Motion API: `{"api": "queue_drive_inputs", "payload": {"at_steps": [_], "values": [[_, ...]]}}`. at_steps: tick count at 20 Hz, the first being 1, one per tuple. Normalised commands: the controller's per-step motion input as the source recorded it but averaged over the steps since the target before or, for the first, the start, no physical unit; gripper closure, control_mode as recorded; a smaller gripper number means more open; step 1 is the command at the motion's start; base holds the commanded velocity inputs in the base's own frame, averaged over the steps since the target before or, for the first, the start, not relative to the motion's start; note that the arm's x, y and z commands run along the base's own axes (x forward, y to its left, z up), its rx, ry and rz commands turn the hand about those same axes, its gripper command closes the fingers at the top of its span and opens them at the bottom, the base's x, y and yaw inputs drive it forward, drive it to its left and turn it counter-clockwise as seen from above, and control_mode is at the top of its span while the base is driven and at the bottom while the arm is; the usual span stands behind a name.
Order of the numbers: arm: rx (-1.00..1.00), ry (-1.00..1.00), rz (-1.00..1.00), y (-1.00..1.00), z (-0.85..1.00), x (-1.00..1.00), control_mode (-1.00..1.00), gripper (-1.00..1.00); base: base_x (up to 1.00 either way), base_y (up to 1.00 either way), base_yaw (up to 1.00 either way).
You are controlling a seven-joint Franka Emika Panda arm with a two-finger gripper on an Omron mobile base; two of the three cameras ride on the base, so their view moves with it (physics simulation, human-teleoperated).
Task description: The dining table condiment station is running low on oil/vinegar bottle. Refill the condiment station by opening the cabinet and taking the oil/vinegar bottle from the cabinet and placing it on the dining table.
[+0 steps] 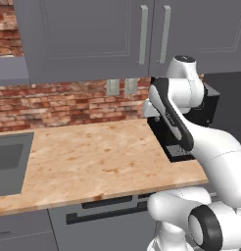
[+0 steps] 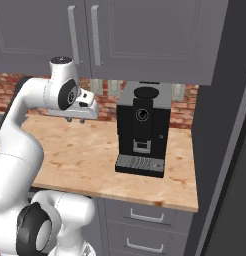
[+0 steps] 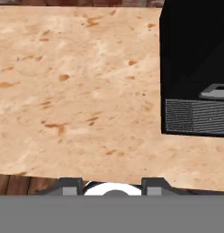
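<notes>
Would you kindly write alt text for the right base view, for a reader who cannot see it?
A black coffee machine stands on a wooden worktop below a closed grey cabinet with vertical silver bar handles. The white robot arm bends at left, its gripper hovering above the worktop.

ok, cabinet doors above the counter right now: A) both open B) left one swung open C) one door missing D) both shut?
D: in the left base view the cabinet shows both framed doors flush, with the silver bar handles side by side, and the right base view shows the same.
</notes>
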Motion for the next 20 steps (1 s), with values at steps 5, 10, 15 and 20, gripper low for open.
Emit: {"api": "queue_drive_inputs", "payload": {"at_steps": [5,10,15,20], "values": [[0.00,-0.15,0.00,0.00,0.02,-0.46,-1.00,-1.00,0.00,0.00,0.00],[-0.02,-0.69,0.00,0.00,0.27,-0.51,-1.00,-1.00,0.00,0.00,0.00],[0.02,-0.57,0.00,-0.21,0.83,-0.05,-1.00,-1.00,0.00,0.00,0.00],[0.11,-0.42,0.00,-0.19,1.00,0.00,-1.00,-1.00,0.00,0.00,0.00]]}}
